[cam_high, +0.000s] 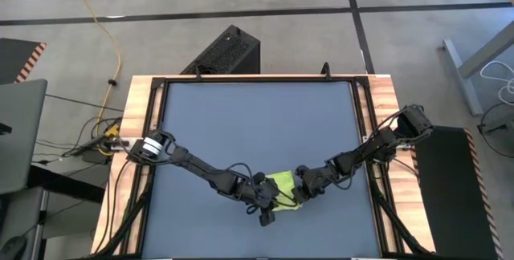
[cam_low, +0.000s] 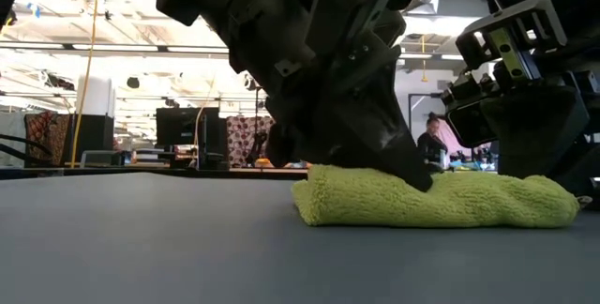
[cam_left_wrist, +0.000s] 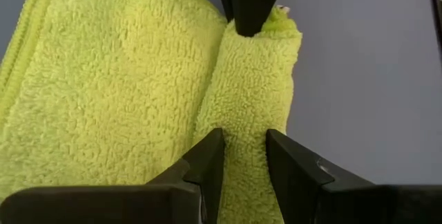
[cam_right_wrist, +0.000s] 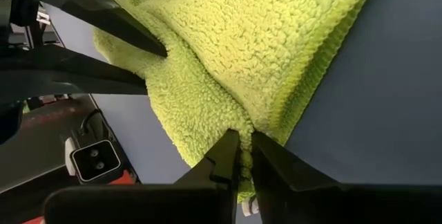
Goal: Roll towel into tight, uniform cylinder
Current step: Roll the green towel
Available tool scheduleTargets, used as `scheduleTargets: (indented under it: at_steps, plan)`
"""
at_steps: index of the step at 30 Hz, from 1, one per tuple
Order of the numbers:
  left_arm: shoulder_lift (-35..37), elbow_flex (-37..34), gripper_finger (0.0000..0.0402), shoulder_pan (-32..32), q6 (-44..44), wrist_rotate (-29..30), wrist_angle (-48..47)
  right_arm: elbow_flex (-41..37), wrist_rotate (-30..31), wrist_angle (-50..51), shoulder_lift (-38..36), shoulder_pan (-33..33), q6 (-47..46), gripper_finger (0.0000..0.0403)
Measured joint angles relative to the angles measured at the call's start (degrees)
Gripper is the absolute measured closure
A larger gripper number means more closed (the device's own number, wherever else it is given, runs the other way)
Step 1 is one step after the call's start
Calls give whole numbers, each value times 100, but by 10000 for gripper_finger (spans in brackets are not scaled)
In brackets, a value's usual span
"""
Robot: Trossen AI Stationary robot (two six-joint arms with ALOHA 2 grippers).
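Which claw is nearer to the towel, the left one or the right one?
Neither: both touch it. The left claw pinches the rolled fold near its middle; the right claw pinches the same fold at one end.

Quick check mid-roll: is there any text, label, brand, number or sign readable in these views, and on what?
None can be read.
towel: plain, no tag or print visible.
mat: plain, no marks.
left gripper and right gripper, both pinching the towel's rolled edge: no lettering visible.
Room behind the table in the low view: anything there is too small and blurred to read.
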State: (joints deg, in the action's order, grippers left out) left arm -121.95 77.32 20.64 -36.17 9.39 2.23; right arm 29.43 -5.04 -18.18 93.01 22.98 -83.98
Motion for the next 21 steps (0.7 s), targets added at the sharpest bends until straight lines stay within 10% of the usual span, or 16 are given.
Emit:
scheduleTargets:
  at_steps: [21]
  plan:
    - [0, 0, 299, 61, -117, -117, -183, -9, -195, 349, -514, -166, 364, 332]
